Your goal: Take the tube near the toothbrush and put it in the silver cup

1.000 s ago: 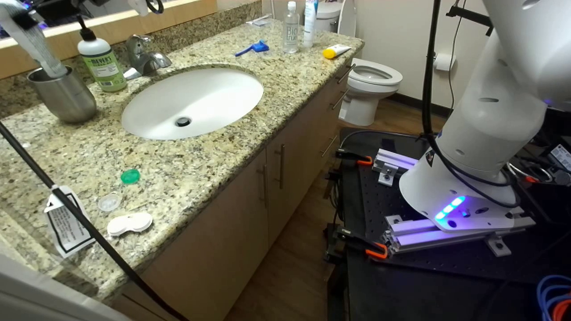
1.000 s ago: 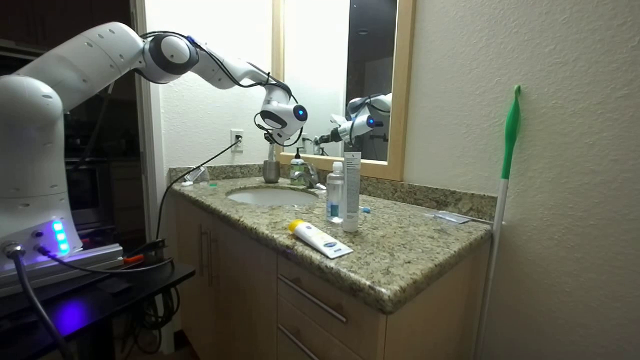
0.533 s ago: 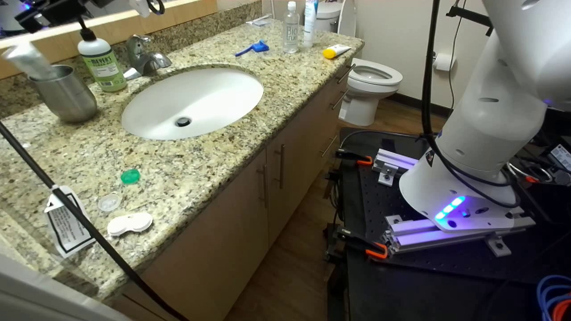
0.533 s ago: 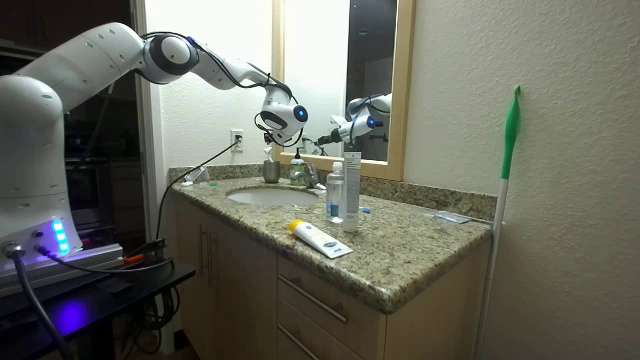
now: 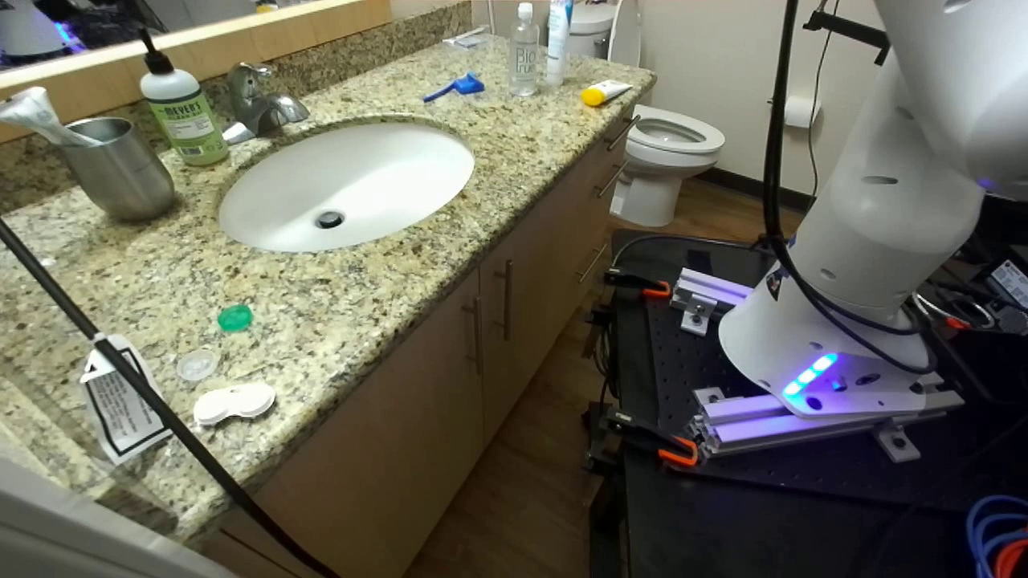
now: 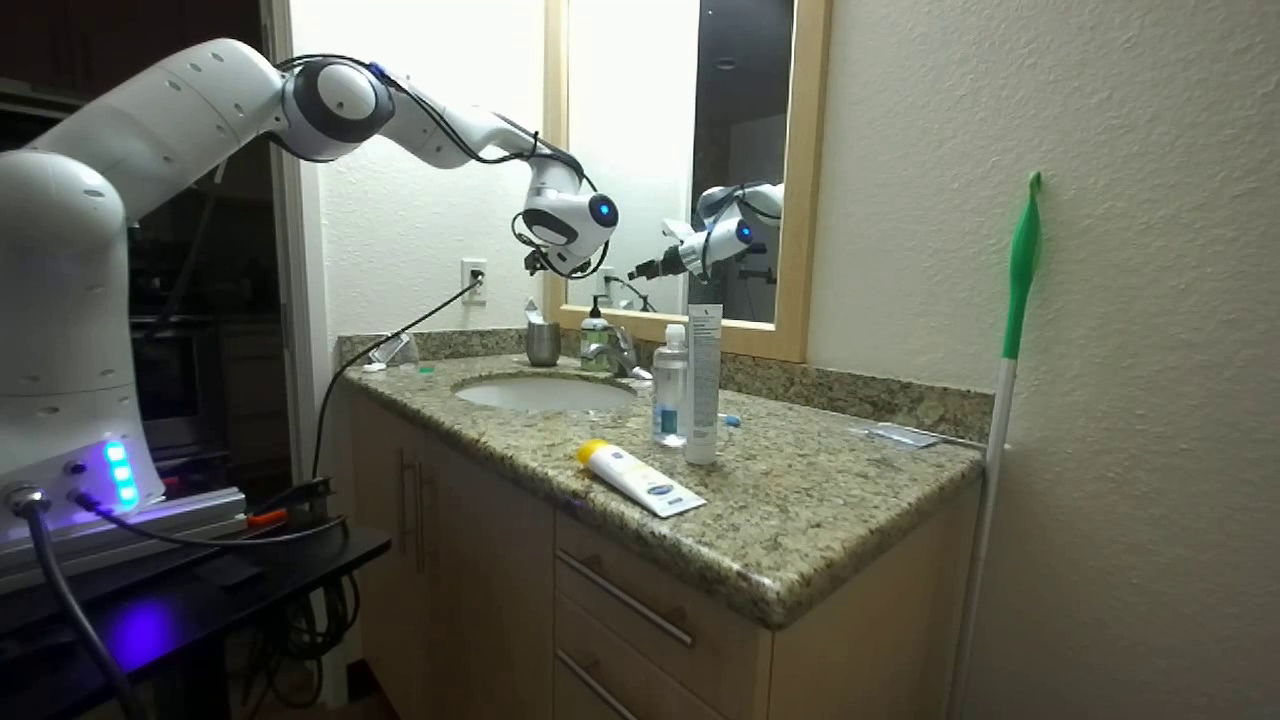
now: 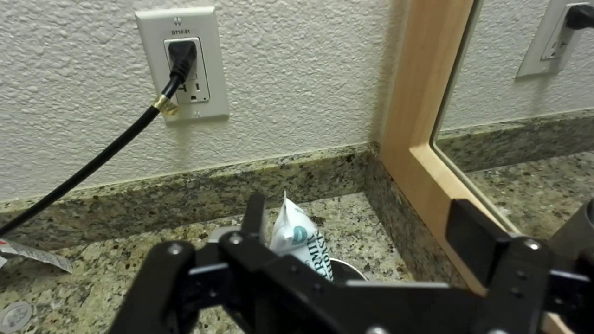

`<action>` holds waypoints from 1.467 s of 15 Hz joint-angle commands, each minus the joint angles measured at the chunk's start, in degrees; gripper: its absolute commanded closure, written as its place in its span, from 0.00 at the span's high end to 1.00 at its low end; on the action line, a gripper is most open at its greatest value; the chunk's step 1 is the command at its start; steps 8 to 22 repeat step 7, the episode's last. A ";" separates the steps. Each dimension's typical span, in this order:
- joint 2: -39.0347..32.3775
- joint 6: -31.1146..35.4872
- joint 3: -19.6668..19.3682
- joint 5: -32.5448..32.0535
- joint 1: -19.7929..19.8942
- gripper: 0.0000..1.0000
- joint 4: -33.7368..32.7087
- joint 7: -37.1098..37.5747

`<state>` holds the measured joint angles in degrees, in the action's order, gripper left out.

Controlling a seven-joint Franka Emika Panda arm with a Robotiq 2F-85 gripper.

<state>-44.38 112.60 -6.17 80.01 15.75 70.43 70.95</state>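
Note:
A white tube [image 5: 38,114] with dark lettering leans in the silver cup [image 5: 122,175], its upper end sticking out past the rim; its lower end is hidden inside. In the wrist view the tube [image 7: 301,243] shows near the left finger, below and beyond the fingertips, with part of the cup [image 7: 347,271] behind the gripper body. My gripper [image 7: 364,227] is open wide, and nothing sits between its pads. An exterior view has the gripper [image 6: 534,263] above the cup [image 6: 543,345], apart from the tube. No toothbrush can be made out for certain.
Beside the cup stand a soap bottle [image 5: 186,116] and the faucet [image 5: 261,103], near the sink [image 5: 353,172]. Wall and mirror frame [image 7: 408,102] are close to the gripper. A black cable [image 7: 116,146] runs from the outlet. A blue-handled item [image 5: 455,85] lies farther along the counter.
The gripper has opened and let go of the tube, then risen slightly. The tube, upright in the grip before, has tipped over and now rests against the cup's rim.

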 commanded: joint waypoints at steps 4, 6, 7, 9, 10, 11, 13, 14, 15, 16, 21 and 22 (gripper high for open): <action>10.02 -4.37 -3.66 -11.22 2.47 1.00 -0.02 6.81; 8.67 -2.69 -2.67 -10.24 2.30 1.00 -1.13 6.39; 9.99 -4.35 -2.98 -10.66 3.21 1.00 -1.19 6.92; 9.99 -4.35 -2.98 -10.66 3.21 1.00 -1.19 6.92; 9.99 -4.35 -2.98 -10.66 3.21 1.00 -1.19 6.92; 9.99 -4.35 -2.98 -10.66 3.21 1.00 -1.19 6.92; 9.99 -4.35 -2.98 -10.66 3.21 1.00 -1.19 6.92; 9.99 -4.35 -2.98 -10.66 3.21 1.00 -1.19 6.92; 9.99 -4.35 -2.98 -10.66 3.21 1.00 -1.19 6.92; 9.99 -4.35 -2.98 -10.66 3.21 1.00 -1.19 6.92; 9.99 -4.35 -2.98 -10.66 3.21 1.00 -1.19 6.92; 9.99 -4.35 -2.98 -10.66 3.21 1.00 -1.19 6.92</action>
